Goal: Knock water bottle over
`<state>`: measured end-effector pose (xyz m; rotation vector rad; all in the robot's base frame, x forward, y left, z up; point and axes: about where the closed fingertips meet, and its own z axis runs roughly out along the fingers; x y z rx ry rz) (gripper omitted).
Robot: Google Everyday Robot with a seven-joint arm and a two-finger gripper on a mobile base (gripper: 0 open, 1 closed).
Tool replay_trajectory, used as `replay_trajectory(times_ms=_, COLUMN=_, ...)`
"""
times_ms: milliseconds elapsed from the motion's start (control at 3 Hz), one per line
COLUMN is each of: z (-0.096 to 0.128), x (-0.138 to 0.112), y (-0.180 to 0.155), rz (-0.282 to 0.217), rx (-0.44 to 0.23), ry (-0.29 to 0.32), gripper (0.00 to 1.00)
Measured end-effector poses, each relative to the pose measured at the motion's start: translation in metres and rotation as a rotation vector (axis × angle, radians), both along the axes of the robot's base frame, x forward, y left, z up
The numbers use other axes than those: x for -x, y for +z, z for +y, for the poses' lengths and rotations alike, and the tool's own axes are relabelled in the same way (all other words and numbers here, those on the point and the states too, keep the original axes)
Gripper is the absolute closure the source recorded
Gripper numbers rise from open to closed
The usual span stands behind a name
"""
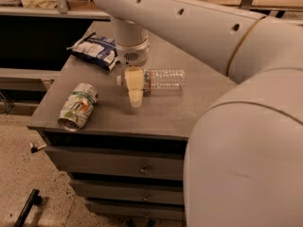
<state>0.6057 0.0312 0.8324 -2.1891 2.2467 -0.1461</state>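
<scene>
The robot arm reaches over the cabinet. At the cabinet's back left lies a snack bag, and at its front left a soda can. Mid-top, the water bottle lies flat on its side, so the knocking looks done. The gripper hangs over the cap end. I cannot tell whether it is open or closed. Only pulling away seems left.

You have warm, moderate light from above. The arm is the brightest surface, with no harsh glare. The gripper hangs near the middle of the worktop, over the water bottle, whose ribs glint faintly. Below the front edge, the drawers sit in shade.
</scene>
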Motion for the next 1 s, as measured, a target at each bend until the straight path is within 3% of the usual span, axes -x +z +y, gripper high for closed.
replay_trajectory(times_ms=667, z=-0.011, x=-0.007, y=0.045, rz=-0.074, rx=-0.052, ry=0.090, gripper=0.00)
replay_trajectory(times_ms=1000, z=-0.037, x=-0.019, y=0.066, rz=-0.077, rx=-0.073, ry=0.049, gripper=0.00)
